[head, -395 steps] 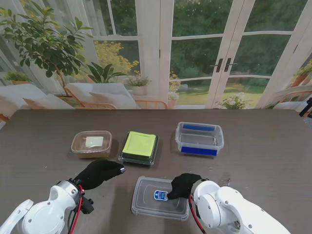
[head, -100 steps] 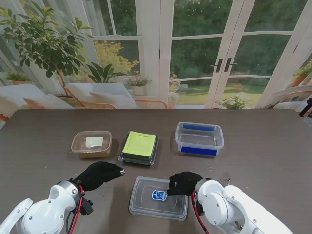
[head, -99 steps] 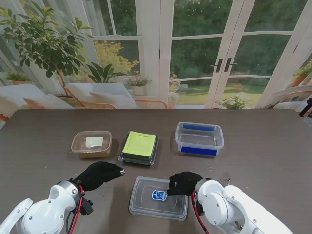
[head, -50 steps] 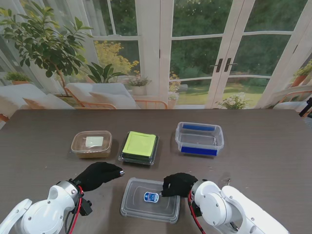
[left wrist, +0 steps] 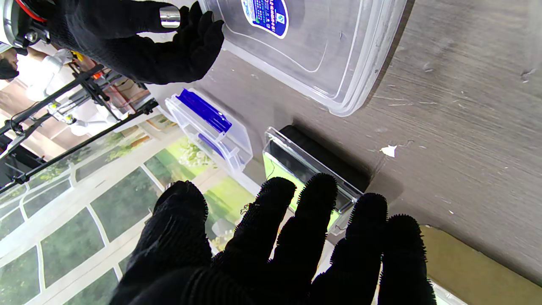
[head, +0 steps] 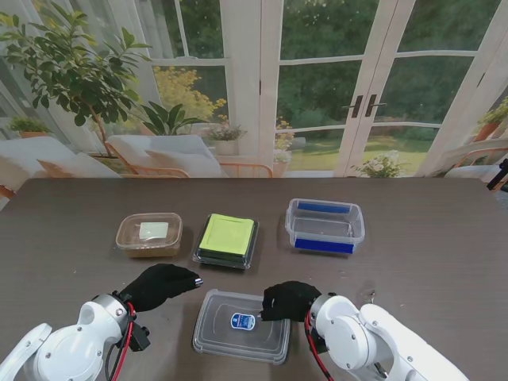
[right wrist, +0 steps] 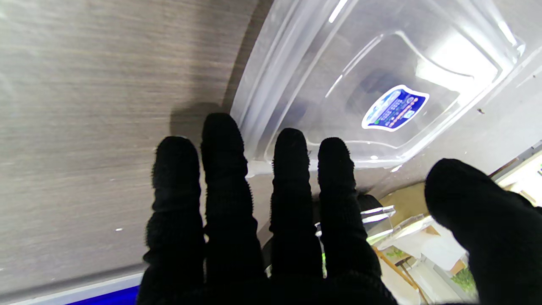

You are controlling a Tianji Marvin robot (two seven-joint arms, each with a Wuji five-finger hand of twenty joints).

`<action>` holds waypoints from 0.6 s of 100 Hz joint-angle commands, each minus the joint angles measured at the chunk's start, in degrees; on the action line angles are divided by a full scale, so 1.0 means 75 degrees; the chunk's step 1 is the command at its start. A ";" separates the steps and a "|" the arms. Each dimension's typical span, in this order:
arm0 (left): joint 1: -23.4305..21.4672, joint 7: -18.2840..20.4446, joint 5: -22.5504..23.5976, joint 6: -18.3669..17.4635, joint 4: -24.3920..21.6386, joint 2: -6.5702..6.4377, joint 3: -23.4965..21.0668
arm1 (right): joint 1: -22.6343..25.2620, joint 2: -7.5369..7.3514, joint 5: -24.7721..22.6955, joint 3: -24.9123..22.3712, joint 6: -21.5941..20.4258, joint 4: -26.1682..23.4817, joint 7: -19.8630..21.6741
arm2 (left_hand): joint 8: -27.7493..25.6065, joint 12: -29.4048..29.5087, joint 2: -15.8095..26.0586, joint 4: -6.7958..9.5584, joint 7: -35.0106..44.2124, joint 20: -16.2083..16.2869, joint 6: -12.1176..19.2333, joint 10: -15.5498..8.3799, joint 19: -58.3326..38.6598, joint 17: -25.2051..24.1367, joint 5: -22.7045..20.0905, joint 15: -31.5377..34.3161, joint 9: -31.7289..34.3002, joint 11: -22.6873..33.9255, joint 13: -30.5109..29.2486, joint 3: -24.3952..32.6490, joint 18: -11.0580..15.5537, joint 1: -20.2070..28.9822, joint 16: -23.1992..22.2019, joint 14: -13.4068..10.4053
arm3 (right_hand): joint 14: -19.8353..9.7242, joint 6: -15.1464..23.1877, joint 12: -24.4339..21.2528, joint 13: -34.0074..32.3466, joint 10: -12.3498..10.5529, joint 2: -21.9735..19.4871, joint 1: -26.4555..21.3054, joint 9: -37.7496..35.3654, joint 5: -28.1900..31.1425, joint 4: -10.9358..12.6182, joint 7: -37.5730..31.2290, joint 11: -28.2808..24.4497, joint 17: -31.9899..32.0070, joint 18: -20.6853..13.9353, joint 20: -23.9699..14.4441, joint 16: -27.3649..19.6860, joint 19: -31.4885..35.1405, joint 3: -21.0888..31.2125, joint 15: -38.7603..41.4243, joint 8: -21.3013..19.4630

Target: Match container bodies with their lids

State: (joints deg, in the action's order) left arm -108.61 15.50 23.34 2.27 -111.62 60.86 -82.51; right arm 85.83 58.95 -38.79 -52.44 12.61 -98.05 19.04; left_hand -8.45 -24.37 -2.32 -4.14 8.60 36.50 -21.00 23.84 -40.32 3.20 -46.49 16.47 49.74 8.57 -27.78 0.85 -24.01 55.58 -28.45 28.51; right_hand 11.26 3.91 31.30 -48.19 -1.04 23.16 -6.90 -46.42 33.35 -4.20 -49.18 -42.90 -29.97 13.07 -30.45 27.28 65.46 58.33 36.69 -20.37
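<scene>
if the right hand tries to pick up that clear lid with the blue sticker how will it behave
The clear lid looks like thin moulded plastic, so it is probably light and may flex when lifted by one edge. It lies flat on the table with a low rim, so it seems likelier to slide under the right hand than tip. Its glossy surface could be slippery for gloved fingers.

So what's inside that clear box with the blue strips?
The clear box has no lid on, and it looks empty: only its two blue strips and the see-through bottom show. The near blue strip hides a little of the inside behind it.
</scene>
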 commanded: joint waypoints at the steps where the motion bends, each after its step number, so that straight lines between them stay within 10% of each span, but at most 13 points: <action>1: -0.0007 0.0159 -0.0002 0.0014 -0.0035 0.0006 -0.0001 | 0.0167 0.0062 0.0033 -0.0065 -0.0018 -0.0078 -0.0050 | -0.0034 0.0032 0.0312 0.0340 -0.0027 0.0126 0.0106 -0.0006 0.0144 -0.0187 0.0040 -0.0039 -0.0040 -0.0032 0.0104 -0.0148 0.0329 0.0206 0.0063 -0.0036 | -0.0230 0.0212 -0.0249 0.0185 0.0318 0.0121 0.0292 0.0322 -0.0217 0.0059 -0.0012 0.0334 0.1544 -0.0076 0.0056 -0.0081 -0.0001 0.0197 -0.0111 0.0114; 60: 0.0164 0.0157 -0.0007 -0.0004 0.0076 0.0003 0.0112 | -0.0208 0.0296 -0.0964 -0.0846 -0.0121 -0.0083 -0.1184 | -0.0032 0.0036 0.0309 0.0338 -0.0027 0.0149 0.0118 -0.0028 0.0150 -0.0177 0.0042 -0.0029 -0.0058 -0.0036 0.0114 -0.0146 0.0323 0.0211 0.0065 -0.0045 | -0.0513 0.0159 -0.0254 0.0257 0.0371 0.0856 0.0035 0.0697 -0.0560 -0.0076 0.0015 0.0310 0.1339 -0.0083 -0.0011 -0.0121 0.0109 0.0366 -0.0217 0.0122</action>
State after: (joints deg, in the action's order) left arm -107.40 15.60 23.34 2.19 -111.07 60.81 -81.76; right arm 85.79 60.92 -44.98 -57.96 12.36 -99.40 9.76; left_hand -8.45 -24.37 -2.32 -4.14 8.60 36.53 -21.00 23.84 -40.31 3.20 -46.49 16.47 49.74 8.57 -27.77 0.85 -24.00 55.58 -28.45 28.50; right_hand 8.62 4.75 29.75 -47.19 1.14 26.78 -7.01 -43.51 30.83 -4.20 -48.47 -40.68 -30.12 13.07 -30.45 26.54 65.46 59.05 35.38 -19.95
